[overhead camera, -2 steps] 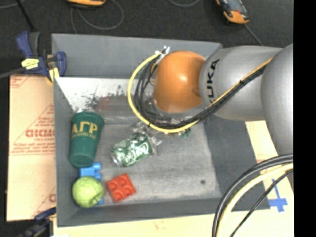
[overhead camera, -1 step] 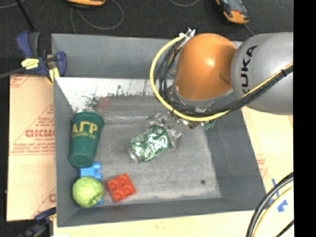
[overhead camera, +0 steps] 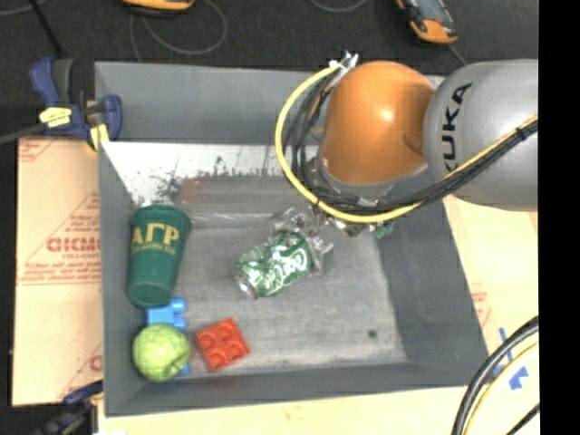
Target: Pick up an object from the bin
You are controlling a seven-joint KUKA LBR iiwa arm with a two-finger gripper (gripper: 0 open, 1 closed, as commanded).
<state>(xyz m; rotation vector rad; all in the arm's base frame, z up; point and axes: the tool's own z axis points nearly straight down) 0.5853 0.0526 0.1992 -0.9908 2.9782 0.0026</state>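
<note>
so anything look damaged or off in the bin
The green can mid-bin is crushed and crumpled, lying on its side. The green cup at the left seems tipped over too. Nothing looks spilled.

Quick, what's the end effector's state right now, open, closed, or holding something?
End effector: cannot tell whether open or closed; it sits at the right end of the crushed green metal can in the middle of the grey metal bin.

Cup (overhead camera: 156, 252) blocks left; right floor (overhead camera: 362, 320) open.
</note>
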